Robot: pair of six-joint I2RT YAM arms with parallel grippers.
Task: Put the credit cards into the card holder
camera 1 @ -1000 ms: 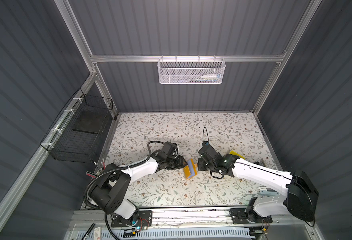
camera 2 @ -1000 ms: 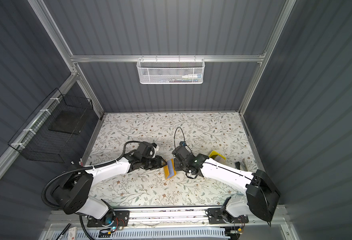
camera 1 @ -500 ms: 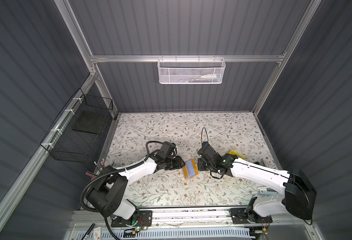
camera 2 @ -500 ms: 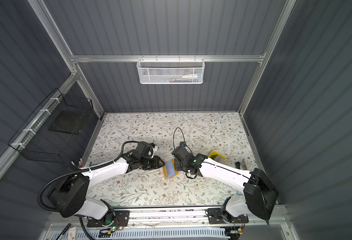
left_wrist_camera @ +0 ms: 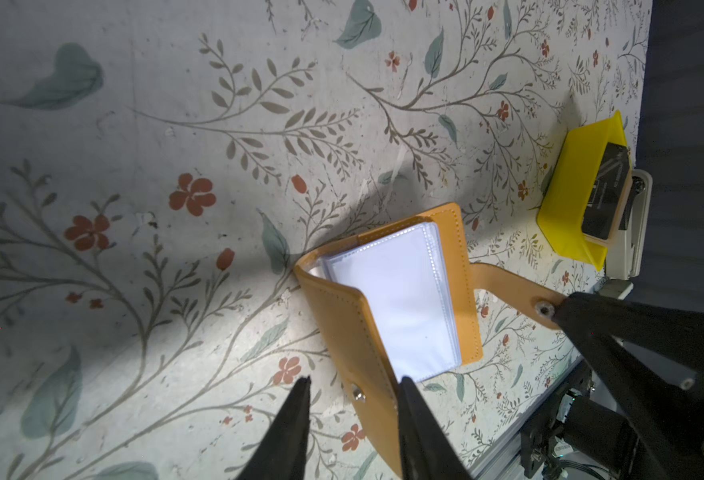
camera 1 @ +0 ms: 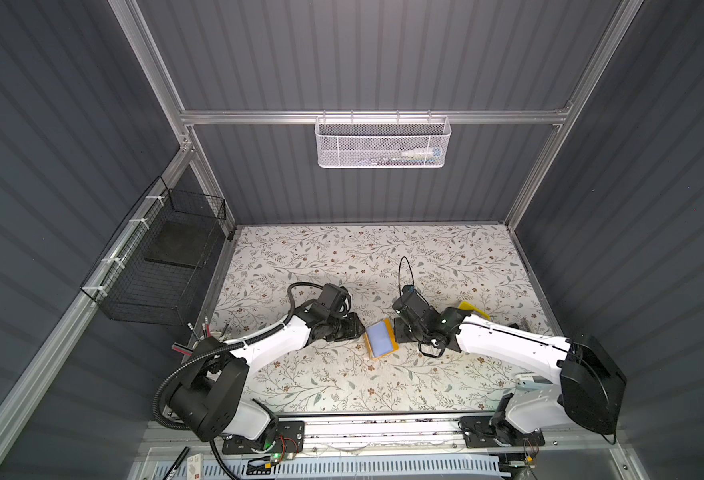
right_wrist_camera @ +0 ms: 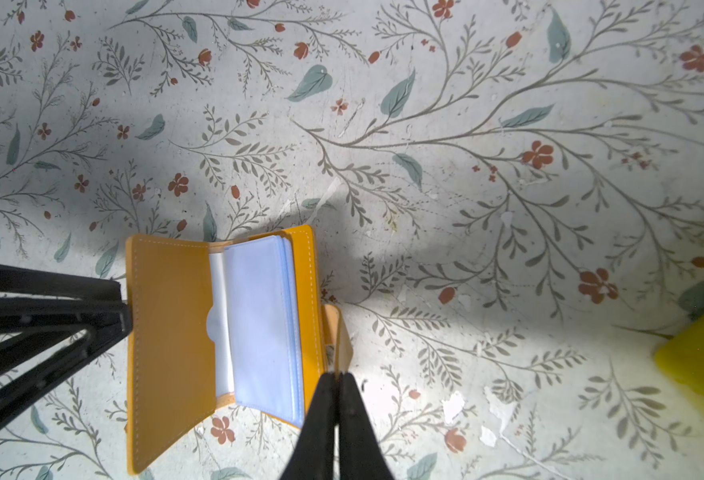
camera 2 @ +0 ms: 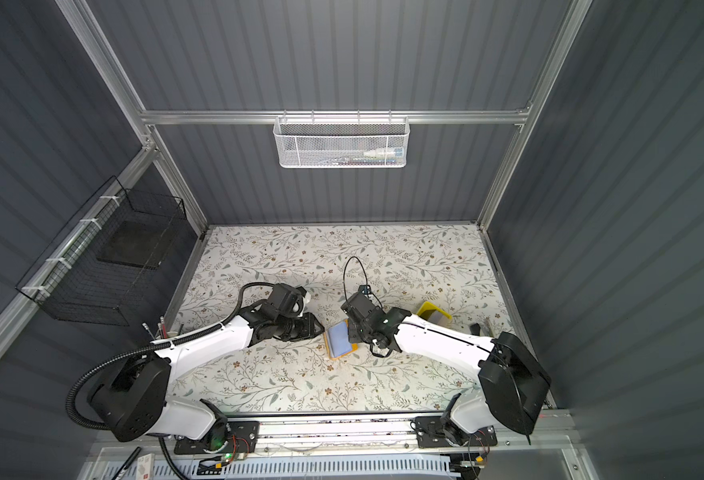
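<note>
Card holder point(camera 1: 380, 344): mid-tabletop point(camera 1: 342, 257), half-open, with its strap point(left_wrist_camera: 512, 286) pinched in the clenched right gripper point(right_wrist_camera: 337, 376) at 3 o'clock. Its front cover point(right_wrist_camera: 167, 332) is straddled by the left gripper point(left_wrist_camera: 356, 379) at 9 o'clock, jaws apart. Credit cards point(left_wrist_camera: 605, 195): not yet loaded, stacked in the yellow tray point(left_wrist_camera: 566, 216) at 2 o'clock. Step judged: spreading the holder; next, pin the cover flat and free one claw for a card.

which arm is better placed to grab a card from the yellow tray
Right, likely: the yellow tray sits by its forearm; the left gripper straddles the card holder at its cover. The right gripper must first release the strap.
</note>
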